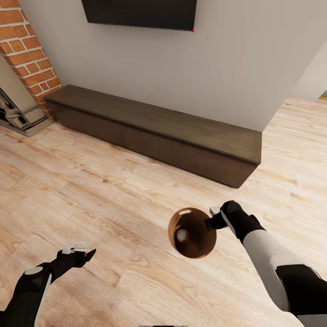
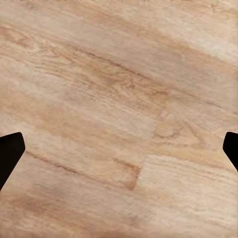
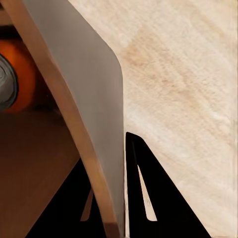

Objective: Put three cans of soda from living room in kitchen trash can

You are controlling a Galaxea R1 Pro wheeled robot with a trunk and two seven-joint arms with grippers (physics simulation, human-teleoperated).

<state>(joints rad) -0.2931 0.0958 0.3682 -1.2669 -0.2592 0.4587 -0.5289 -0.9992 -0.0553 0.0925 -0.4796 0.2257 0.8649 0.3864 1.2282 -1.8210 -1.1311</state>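
1. Pale wood-plank floor [image 1: 113, 190] runs across a living room to a grey wall, where a long, low dark-wood cabinet [image 1: 159, 131] stands under a wall-mounted dark screen [image 1: 141, 13].
2. Red brick [image 1: 32, 59] edges the wall at the head view's left.
3. Right end effector [image 1: 213, 218] is clamped on the rim of the tash can [image 1: 193, 232], carrying it above the floor, well short of the cabinet.
4. From the right wrist view, one finger [image 3: 153, 198] sits outside the bin's pale grey wall [image 3: 94, 99] and the other inside its brown interior.
5. An orange can of soda [image 3: 20, 74] with a silvery end lies inside the bin; from the head view it shows as a pale disc at the bottom.
6. Left end effector [image 1: 79, 252] hangs low over bare floor, its fingers [image 2: 10, 153] spread wide apart with nothing between them.
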